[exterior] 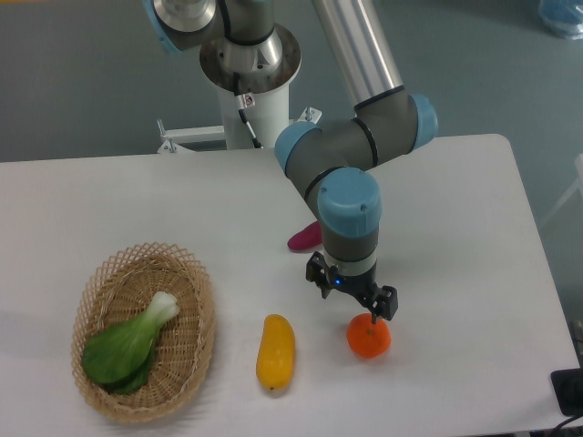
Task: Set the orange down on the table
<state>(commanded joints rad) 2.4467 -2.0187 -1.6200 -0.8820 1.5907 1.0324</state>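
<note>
Nearest the camera, at the left, an oval wicker basket (pixel 100 300) is seen with a leafy green bok choy (pixel 127 344) lying inside it. To the right of the basket, a yellow-orange mango-like fruit (pixel 275 351) lies lengthwise on the white table (pixel 474 237). Further right of the basket, the orange (pixel 368 336) is found on the tabletop. The gripper (pixel 356 296) is poised directly over the orange, its lower finger overlapping the fruit's top in the picture; the fingers are wide open, and the fruit is not gripped. Behind the gripper, a magenta-purple vegetable (pixel 305 237) is partly hidden by the arm.

The orange appears to be free of the gripper. It is judged that the orange should be left at rest on the table, and that the open fingers should be kept clear of it — a round fruit is easily nudged into a roll. A straight vertical withdrawal would be best, so that neither finger drags the fruit toward the mango-like fruit.
</note>
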